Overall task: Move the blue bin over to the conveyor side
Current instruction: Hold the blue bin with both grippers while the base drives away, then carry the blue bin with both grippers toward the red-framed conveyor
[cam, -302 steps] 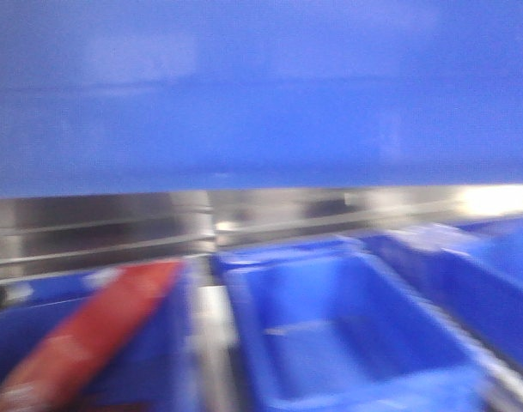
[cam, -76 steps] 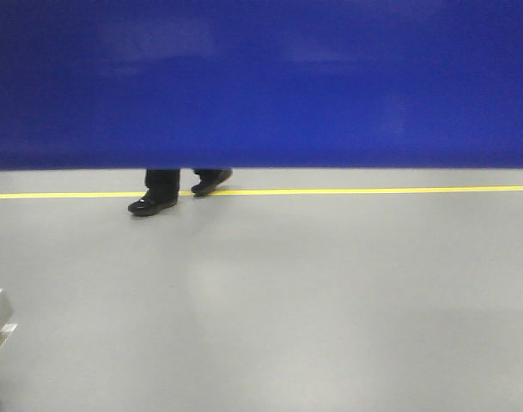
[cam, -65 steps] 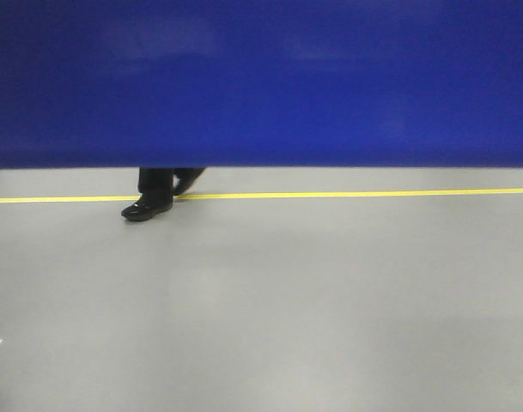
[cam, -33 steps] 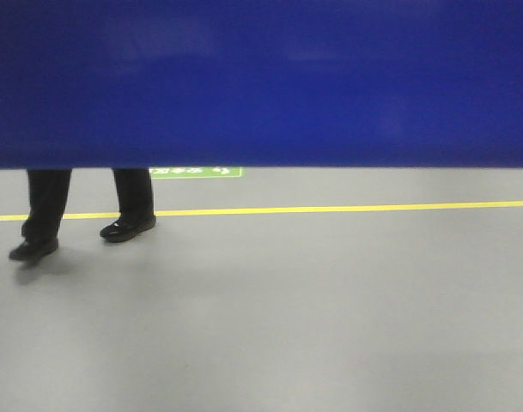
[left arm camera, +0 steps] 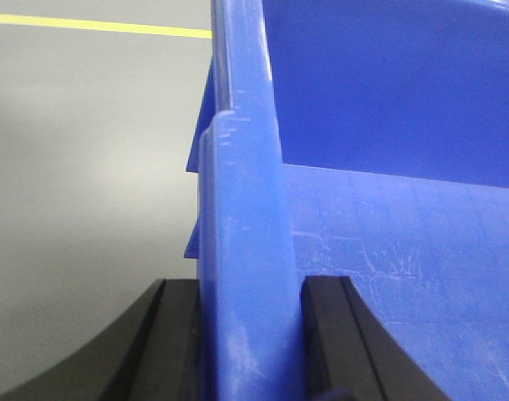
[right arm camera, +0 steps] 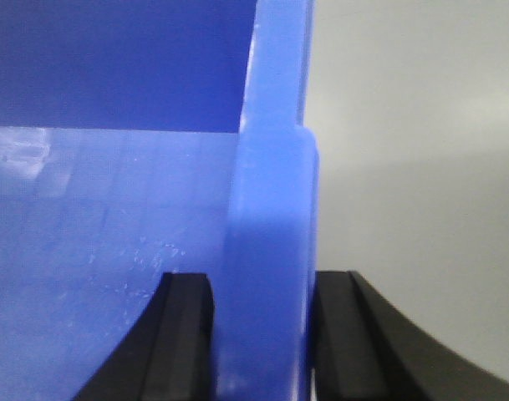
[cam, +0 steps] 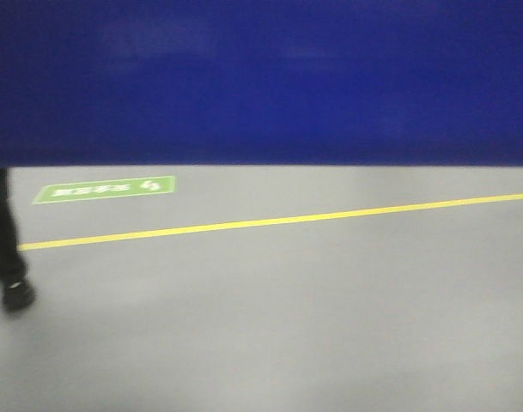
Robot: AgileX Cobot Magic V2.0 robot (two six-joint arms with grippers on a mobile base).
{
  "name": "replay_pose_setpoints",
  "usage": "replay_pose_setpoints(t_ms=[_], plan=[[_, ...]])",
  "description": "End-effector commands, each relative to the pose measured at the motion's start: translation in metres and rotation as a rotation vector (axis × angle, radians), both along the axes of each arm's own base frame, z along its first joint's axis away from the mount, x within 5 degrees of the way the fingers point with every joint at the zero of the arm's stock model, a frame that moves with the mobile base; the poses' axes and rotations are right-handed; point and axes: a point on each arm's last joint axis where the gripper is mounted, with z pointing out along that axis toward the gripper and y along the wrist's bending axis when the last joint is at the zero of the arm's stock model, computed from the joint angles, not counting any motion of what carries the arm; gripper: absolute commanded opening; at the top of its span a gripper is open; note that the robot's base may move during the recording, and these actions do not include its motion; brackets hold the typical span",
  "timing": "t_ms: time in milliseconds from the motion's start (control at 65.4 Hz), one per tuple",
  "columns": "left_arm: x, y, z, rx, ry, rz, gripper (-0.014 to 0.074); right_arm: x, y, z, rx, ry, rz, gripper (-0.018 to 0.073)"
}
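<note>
The blue bin [cam: 261,81] fills the whole upper part of the front view as a dark blue wall held off the floor. In the left wrist view my left gripper [left arm camera: 250,334] is shut on the bin's left rim [left arm camera: 241,209], one black finger [left arm camera: 175,342] outside and one inside. My right gripper [right arm camera: 262,334] is shut on the bin's right rim [right arm camera: 271,209] the same way; the scratched bin floor [right arm camera: 87,234] lies to its left. The conveyor is out of view.
Below the bin lies grey floor [cam: 313,326] with a yellow line [cam: 270,221] slanting across and a green floor sign [cam: 102,190]. A person's dark leg and shoe [cam: 8,257] stand at the left edge.
The view has swung: the metal rack and other bins gave way to open floor. The yellow line now slants, the green sign has come down into view, the person's legs have slid left.
</note>
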Motion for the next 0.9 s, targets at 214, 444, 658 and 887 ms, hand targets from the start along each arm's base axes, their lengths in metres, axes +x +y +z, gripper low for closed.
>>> replay_pose_setpoints(t_ms=[214, 444, 658, 887], plan=[[-0.0039, 0.0029, 0.0158, 0.030, -0.149, 0.018, -0.0019, -0.0010, -0.0065, 0.0136, -0.031, -0.140, -0.027, -0.0078], [-0.0038, 0.0031, 0.0158, 0.032, -0.148, 0.018, -0.0019, -0.0010, -0.0065, 0.0136, -0.031, -0.140, -0.027, -0.0078], [-0.0038, 0.0031, 0.0158, 0.032, -0.148, 0.018, -0.0019, -0.0010, -0.0065, 0.0136, -0.031, -0.140, -0.027, -0.0078], [-0.0038, 0.0031, 0.0158, 0.032, -0.148, 0.018, -0.0019, -0.0010, -0.0065, 0.0136, -0.031, -0.140, -0.027, -0.0078]])
